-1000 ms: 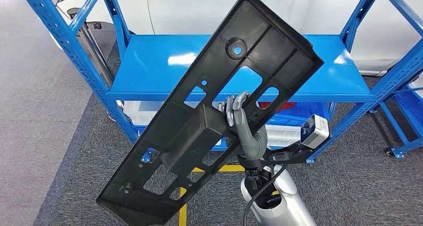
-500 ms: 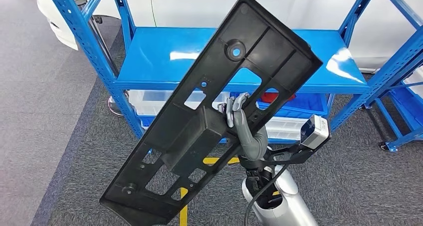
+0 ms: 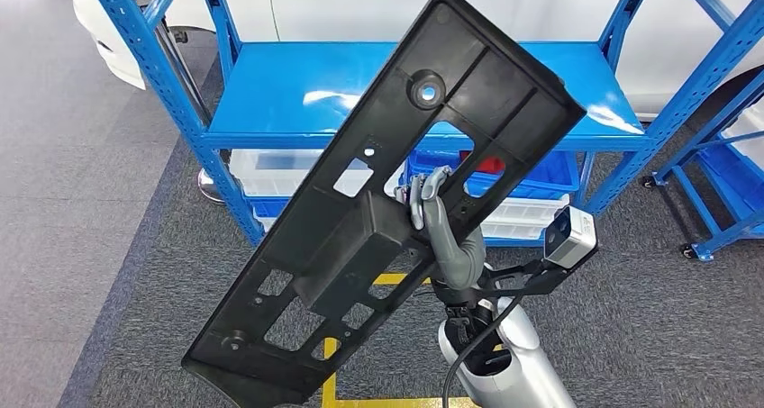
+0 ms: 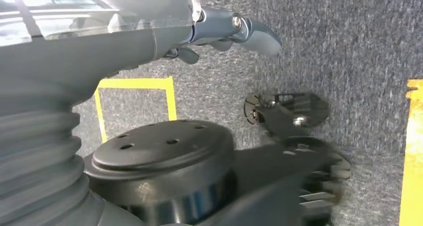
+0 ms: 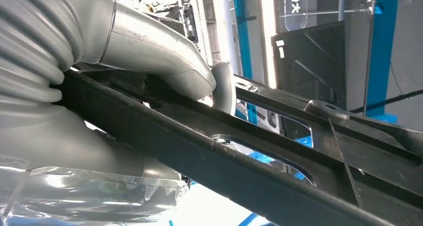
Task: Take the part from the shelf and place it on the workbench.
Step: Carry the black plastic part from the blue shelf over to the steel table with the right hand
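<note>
The right hand [image 3: 431, 212] grips the long black part [image 3: 378, 201], tilted, in front of the blue shelf [image 3: 270, 102]; left hand [image 4: 219, 29] fingers curled, holding nothing.

Grey carpet floor [image 3: 81, 201] with yellow tape lines [image 3: 330, 385]. Blue metal rack [image 3: 297, 93], shiny top; white bins [image 3: 270, 167] below it.
</note>
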Controlling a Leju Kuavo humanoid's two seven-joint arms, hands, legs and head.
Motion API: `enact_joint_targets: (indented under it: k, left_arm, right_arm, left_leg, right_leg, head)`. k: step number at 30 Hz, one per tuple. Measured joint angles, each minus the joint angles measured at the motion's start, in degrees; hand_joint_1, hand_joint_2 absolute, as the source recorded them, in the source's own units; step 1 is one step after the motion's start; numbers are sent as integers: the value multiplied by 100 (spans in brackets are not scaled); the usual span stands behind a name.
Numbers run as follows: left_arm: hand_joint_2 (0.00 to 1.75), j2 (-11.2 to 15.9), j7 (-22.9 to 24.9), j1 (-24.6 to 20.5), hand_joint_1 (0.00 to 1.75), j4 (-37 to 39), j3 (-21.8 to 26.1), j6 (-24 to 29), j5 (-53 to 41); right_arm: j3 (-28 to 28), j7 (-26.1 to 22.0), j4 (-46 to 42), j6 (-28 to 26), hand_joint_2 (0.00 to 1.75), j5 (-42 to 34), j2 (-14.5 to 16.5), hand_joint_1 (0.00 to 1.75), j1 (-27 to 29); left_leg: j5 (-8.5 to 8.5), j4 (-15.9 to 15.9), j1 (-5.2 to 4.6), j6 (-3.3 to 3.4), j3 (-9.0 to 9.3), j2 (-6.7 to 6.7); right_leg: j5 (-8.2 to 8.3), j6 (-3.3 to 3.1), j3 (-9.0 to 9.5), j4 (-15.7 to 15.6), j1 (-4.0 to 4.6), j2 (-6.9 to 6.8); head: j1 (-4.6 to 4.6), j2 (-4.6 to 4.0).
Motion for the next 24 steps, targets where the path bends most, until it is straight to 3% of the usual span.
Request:
enact_joint_targets:
  k: [2,4,5,7,9,10,11,12,15,16,18,20,22,24]
  left_arm:
    - [175,-1,-3,-3,0,0,0,1,1]
    - [175,-1,-3,2,0,0,0,2,2]
    - [175,-1,-3,0,0,0,1,2,2]
    - [175,-2,-3,-7,0,0,1,2,2]
    - [175,-2,-3,-5,0,0,1,1,2]
    - [175,-2,-3,-1,0,0,1,1,2]
    - [175,-2,-3,2,0,0,1,0,2]
    - [175,-2,-3,4,0,0,0,0,2]
    - [175,-3,-2,3,0,0,0,0,2]
    - [175,-4,-2,1,0,0,0,0,2]
    - [175,-5,-1,0,0,0,1,0,2]
    - [175,-8,-2,0,0,0,1,0,2]
    - [175,-8,-9,3,0,0,0,0,-2]
    - [175,-8,-25,6,0,0,0,0,-7]
  right_arm:
    - [2,1,0,8,175,-1,-1,175,-6]
    - [4,-1,0,17,175,-5,-1,175,-9]
    - [4,-1,0,20,175,-8,-3,175,-11]
    - [4,-1,1,21,175,-11,-6,175,-12]
    - [4,-1,2,22,175,-11,-13,175,-9]
    - [4,-1,2,22,175,-11,-17,175,-7]
    - [4,-1,2,22,175,-11,-21,175,-5]
    - [4,-1,2,23,175,-11,-24,175,-5]
    - [4,-3,2,30,175,-11,-25,175,-12]
    - [4,-5,1,31,175,-11,-26,175,-14]
    - [4,-12,0,32,175,-13,-26,175,-15]
    - [4,-16,1,31,175,-13,-25,175,-19]
    - [4,-20,1,29,175,-11,-21,175,-19]
    - [4,-23,1,29,175,-3,-19,175,-3]
  left_leg:
    - [15,-251,-32,59,112,-7]
    - [80,-281,-23,126,60,-1]
    - [126,-294,-12,168,29,7]
    - [227,-316,4,238,-59,23]
    - [311,-307,-4,262,-185,27]
    - [350,-298,-7,258,-250,28]
    - [385,-285,-8,252,-310,27]
    - [414,-269,-8,241,-362,26]
    - [481,-218,-14,180,-465,22]
    - [505,-207,-16,149,-482,21]
    - [563,-214,-16,78,-498,22]
    - [527,-169,-12,17,-541,18]
    - [179,222,-2,-31,-704,12]
    - [-287,968,12,-73,-958,11]
  right_leg:
    - [53,70,-30,10,4,-1]
    - [82,143,-58,21,-4,7]
    - [9,173,-100,87,-10,15]
    - [-386,221,-288,541,-28,30]
    - [-843,256,-545,1295,-39,31]
    - [-944,268,-602,1554,-44,31]
    - [-930,274,-558,1612,-49,31]
    - [-819,272,-396,1435,-54,30]
    - [-479,210,359,279,-43,33]
    - [-443,178,483,56,-27,36]
    - [-404,110,484,-20,6,43]
    - [-341,24,442,-60,-19,32]
    - [-251,-63,366,-93,-44,15]
    - [-185,-100,268,-92,-30,9]
  head:
    - [1,0]
    - [0,1]
    - [0,1]
    - [1,1]
    - [1,1]
    - [1,1]
    - [1,2]
    - [1,2]
    - [1,1]
    - [0,1]
    - [0,0]
    - [1,0]
    - [0,1]
    - [-1,1]
